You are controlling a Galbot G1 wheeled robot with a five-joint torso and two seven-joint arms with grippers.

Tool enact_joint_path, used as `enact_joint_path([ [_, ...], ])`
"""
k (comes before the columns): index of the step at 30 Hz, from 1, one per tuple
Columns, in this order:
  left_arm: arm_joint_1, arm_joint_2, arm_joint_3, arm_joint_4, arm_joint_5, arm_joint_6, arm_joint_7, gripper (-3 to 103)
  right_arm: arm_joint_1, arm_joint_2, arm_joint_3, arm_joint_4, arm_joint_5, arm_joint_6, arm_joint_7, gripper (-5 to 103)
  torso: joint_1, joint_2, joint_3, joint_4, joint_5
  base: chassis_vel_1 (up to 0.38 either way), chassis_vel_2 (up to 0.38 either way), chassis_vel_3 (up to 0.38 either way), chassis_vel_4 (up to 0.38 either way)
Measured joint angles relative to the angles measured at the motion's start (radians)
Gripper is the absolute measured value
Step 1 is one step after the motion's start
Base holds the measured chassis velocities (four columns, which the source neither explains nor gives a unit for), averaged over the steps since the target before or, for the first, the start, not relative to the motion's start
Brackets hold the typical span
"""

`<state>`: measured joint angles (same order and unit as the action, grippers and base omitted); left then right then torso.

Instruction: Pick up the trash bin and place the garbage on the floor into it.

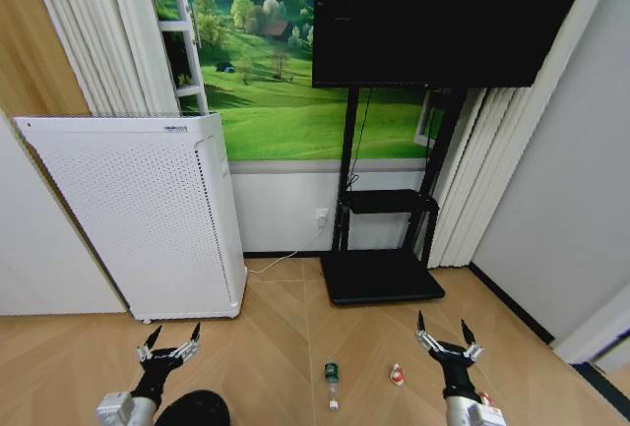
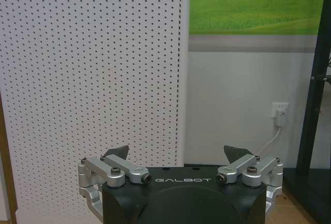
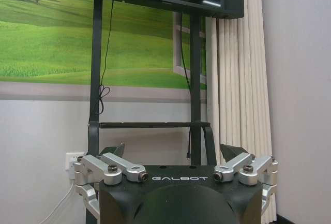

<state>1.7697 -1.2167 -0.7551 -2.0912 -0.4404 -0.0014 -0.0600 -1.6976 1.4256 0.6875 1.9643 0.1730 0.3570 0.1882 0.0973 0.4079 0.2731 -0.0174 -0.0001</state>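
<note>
One bottle (image 1: 332, 377) lies on the floor (image 1: 285, 337), with two red-and-white scraps: one (image 1: 396, 375) near the bottle, another (image 1: 489, 399) by the right arm. One black bin (image 1: 194, 408) sits at the near edge. Two grippers, left (image 1: 172, 334) and right (image 1: 443, 328). One white perforated appliance (image 1: 138, 219), one TV stand (image 1: 384, 249).

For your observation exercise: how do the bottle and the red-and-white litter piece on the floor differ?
The bottle is long, clear and green-labelled, lying lengthwise; the litter piece is short, crumpled, red and white. The bottle lies nearer the bin, the litter piece nearer the right gripper. Both rest on the floor, untouched.
</note>
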Motion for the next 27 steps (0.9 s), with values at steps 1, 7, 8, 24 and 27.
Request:
enact_joint_path([
  [1, -0.011, 0.006, -0.008, 0.004, -0.01, 0.005, -0.005, 100, 0.0, 0.0, -0.001, 0.002, -0.003, 0.0, 0.004, 100, -0.002, -0.006, -0.004, -0.0001, 0.0, 0.0, 0.0, 0.0, 0.0],
  [7, -0.028, 0.015, -0.02, 0.011, -0.028, 0.014, -0.009, 100, -0.007, 0.0, -0.001, 0.01, -0.007, -0.001, 0.007, 100, -0.011, -0.034, -0.022, 0.0001, 0.0, 0.0, 0.0, 0.0, 0.0],
  [8, -0.028, 0.015, -0.02, 0.011, -0.028, 0.014, -0.009, 100, -0.007, 0.0, -0.001, 0.01, -0.007, -0.001, 0.007, 100, -0.011, -0.034, -0.022, 0.0001, 0.0, 0.0, 0.0, 0.0, 0.0],
  [24, -0.026, 0.037, -0.061, 0.008, -0.059, 0.018, -0.018, 100, -0.004, 0.013, -0.024, -0.019, -0.019, 0.007, 0.005, 100, -0.034, -0.098, -0.064, -0.0001, 0.0, 0.0, 0.0, 0.0, 0.0],
  [27, -0.027, 0.039, -0.062, 0.006, -0.059, 0.018, -0.018, 100, 0.001, 0.01, -0.03, -0.017, -0.019, 0.006, 0.005, 100, -0.038, -0.109, -0.072, 0.0, 0.0, 0.0, 0.0, 0.0, 0.0],
])
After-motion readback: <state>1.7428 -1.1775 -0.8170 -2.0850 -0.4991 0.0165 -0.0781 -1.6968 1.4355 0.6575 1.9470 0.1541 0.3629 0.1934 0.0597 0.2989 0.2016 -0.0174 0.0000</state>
